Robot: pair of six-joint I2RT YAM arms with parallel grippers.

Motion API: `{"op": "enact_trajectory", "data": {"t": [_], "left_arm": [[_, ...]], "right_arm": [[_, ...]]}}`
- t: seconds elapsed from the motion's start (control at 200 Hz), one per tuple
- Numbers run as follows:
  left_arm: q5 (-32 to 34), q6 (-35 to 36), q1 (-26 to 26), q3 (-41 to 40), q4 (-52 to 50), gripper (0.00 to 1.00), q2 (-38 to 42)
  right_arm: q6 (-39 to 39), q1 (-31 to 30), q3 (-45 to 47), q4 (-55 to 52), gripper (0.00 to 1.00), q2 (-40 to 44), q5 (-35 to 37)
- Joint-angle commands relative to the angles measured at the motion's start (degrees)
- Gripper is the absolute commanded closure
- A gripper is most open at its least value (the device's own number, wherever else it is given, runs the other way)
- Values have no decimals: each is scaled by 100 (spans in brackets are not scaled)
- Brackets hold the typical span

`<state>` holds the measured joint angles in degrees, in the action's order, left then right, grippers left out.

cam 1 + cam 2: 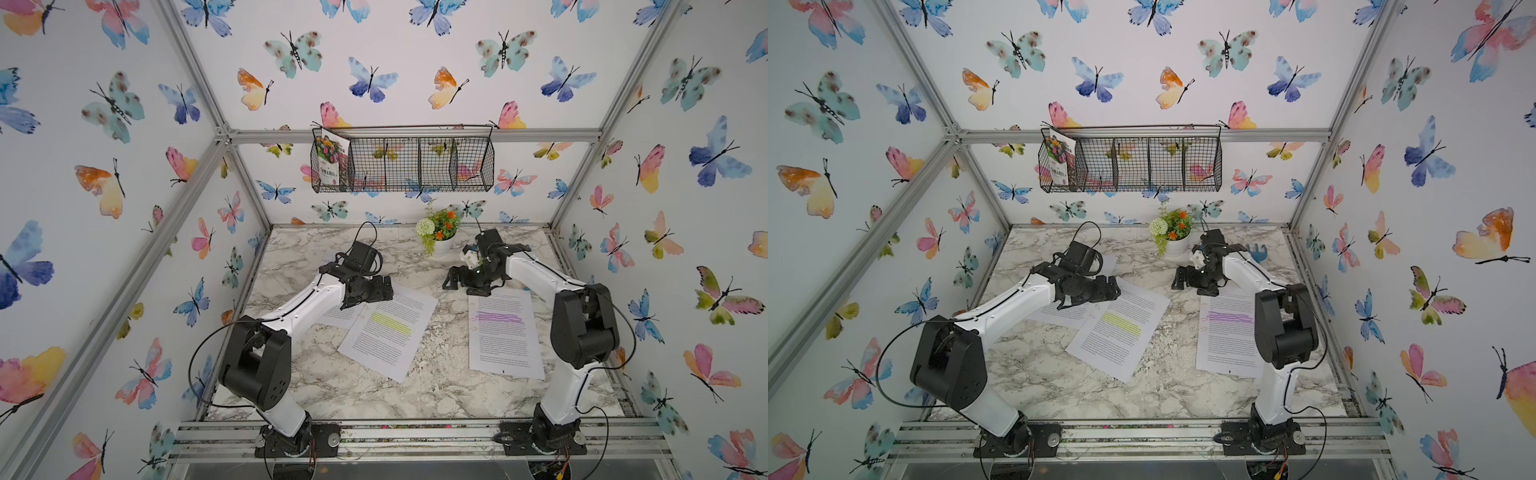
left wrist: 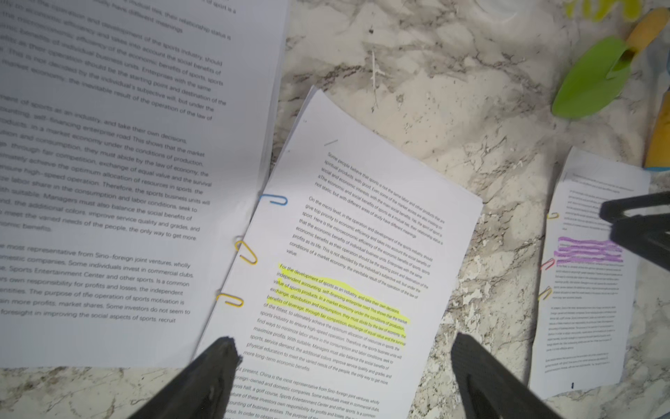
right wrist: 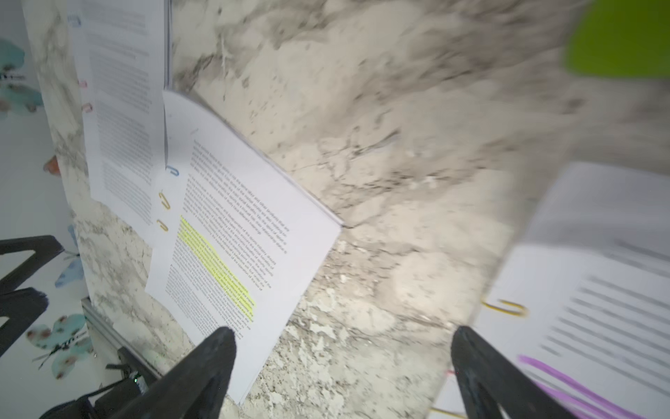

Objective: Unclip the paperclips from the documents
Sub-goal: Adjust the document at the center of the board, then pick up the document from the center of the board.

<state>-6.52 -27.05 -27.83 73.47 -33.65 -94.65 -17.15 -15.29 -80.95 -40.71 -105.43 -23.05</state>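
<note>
Left end effector (image 2: 344, 342) spread; wire paperclips (image 2: 246, 253), flat documents (image 2: 362, 225).

Bright even light; right wrist view motion-blurred, edges w/ distortion.

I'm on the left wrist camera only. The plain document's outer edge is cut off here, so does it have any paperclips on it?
Observer: Yes. The right wrist view shows three on the plain document's edge: a blue paperclip and two pink paperclips.
Operator: And the right gripper? I see just part of it.
Observer: The right gripper is wide open, over bare marble table beside the purple-highlighted document.
</note>
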Motion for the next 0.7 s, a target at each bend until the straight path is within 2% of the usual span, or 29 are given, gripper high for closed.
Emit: {"op": "enact_trajectory", "data": {"t": [0.0,0.18,0.41,0.506,0.591,0.696], "left_arm": [[84,245,-20,760,-49,8,-662],[-106,395,-266,1856,-116,8,-1356],[-217,-13,-1084,2856,-58,8,-2440],[-312,-205,-1312,3089,77,8,-2725],[-423,-344,-1413,3219,169,8,-2882],[-42,-297,-1369,3141,8,8,-2808]], "right_arm": [[165,59,468,-394,3,362,295],[125,329,1251,-289,1,827,659],[39,1591,1786,-23,0,941,861],[-76,1987,1857,74,0,895,1083],[-88,2106,1815,89,0,759,1136],[-116,2101,1775,126,3,737,868]]}}
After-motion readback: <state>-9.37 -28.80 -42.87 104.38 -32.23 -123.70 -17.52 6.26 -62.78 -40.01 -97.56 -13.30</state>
